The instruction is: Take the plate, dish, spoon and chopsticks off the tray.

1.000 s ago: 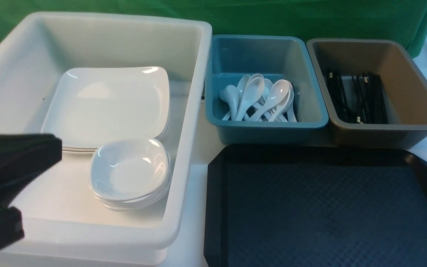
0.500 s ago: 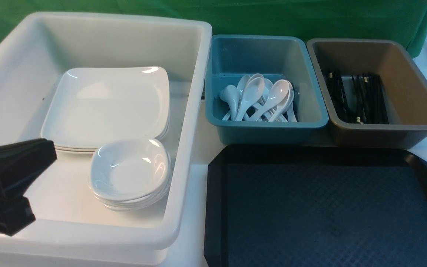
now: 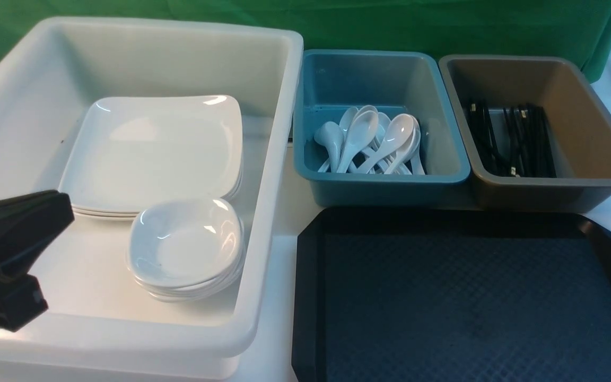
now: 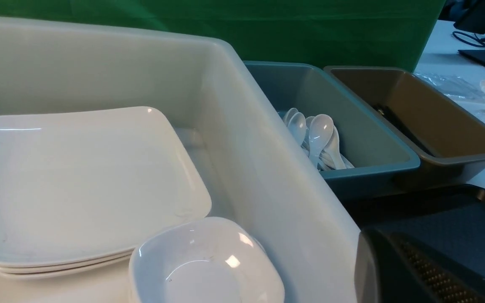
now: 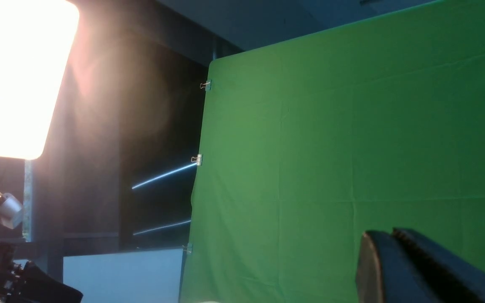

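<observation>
White-glazed and slick: judging the plate (image 3: 151, 154) brittle, favouring a rim hold; seeing left end effector (image 3: 61, 215) pressed together, right end effector (image 5: 379, 240) unclear.

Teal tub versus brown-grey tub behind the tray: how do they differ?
The teal tub holds a heap of white soup spoons; the brown-grey tub holds black chopsticks. The teal tub sits next to the big white tub, while the brown-grey tub sits furthest to the robot's right. Both are open rectangular tubs of similar size, side by side behind the black tray.
</observation>
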`<state>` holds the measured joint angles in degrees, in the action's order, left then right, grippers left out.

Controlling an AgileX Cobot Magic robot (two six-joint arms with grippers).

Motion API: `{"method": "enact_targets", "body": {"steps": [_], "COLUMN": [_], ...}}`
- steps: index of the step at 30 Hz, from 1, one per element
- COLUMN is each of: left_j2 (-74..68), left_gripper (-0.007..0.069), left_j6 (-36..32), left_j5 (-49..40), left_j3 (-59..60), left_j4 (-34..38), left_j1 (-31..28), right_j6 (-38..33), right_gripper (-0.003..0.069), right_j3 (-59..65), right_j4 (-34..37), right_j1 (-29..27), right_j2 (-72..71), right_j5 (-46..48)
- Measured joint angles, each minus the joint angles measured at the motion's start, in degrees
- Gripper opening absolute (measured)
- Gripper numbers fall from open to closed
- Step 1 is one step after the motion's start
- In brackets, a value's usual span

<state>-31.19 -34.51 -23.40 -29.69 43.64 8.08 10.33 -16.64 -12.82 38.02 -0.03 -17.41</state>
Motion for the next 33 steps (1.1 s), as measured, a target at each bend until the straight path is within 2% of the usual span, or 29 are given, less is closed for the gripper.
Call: {"method": "enact_targets", "body": {"steps": [5, 8, 15, 17, 20, 21, 22, 23, 25, 28, 33], "left_j2": [0.0, 0.0, 0.1, 1.0, 5.4, 5.4, 8.7, 10.3, 14.5, 20.9, 28.1], "left_gripper": [0.0002, 0.0002, 0.0002, 0.0002, 0.0002, 0.0002, 0.0002, 0.0002, 0.0003, 0.0002, 0.0002], "left_j6": [-0.1, -0.1, 1.0, 5.3, 20.3, 21.2, 27.0, 28.7, 30.0, 30.1, 30.1], "left_j5": [0.1, 0.1, 1.6, 3.0, 6.0, 6.0, 8.4, 9.4, 12.6, 16.2, 17.3], "left_j3": [0.0, 0.0, 0.0, 0.1, 2.4, 2.7, 5.9, 7.2, 12.1, 19.5, 27.9], "left_j4": [-4.9, -10.1, -15.4, -19.4, -31.3, -32.1, -38.4, -39.8, -41.9, -41.5, -40.6], "left_j1": [0.0, 0.0, 0.1, 0.1, 0.1, 0.1, 0.1, 0.1, -0.3, -3.0, -9.0], "right_j6": [0.0, 0.0, 0.0, 0.0, 0.1, 0.1, 0.1, 0.1, 0.2, 0.2, 0.2], "right_gripper": [0.0078, 0.0085, 0.0095, 0.0099, 0.0107, 0.0107, 0.0112, 0.0115, 0.0122, 0.013, 0.014], "right_j3": [0.0, 0.0, 0.0, 0.0, 0.0, 0.0, 0.0, 0.0, 0.0, 0.0, 0.0], "right_j4": [0.0, 0.0, 0.0, 0.0, 0.0, 0.0, 0.0, 0.0, 0.0, 0.0, 0.0], "right_j1": [0.0, 0.0, 0.0, 0.0, 0.0, 0.0, 0.0, 0.0, 0.0, 0.0, 0.0], "right_j2": [0.0, 0.0, 0.0, 0.0, 0.0, 0.0, 0.0, 0.0, 0.0, 0.0, 0.0], "right_j5": [0.0, 0.0, 0.0, 0.1, 0.1, 0.1, 0.1, 0.1, 0.1, 0.1, 0.2]}}
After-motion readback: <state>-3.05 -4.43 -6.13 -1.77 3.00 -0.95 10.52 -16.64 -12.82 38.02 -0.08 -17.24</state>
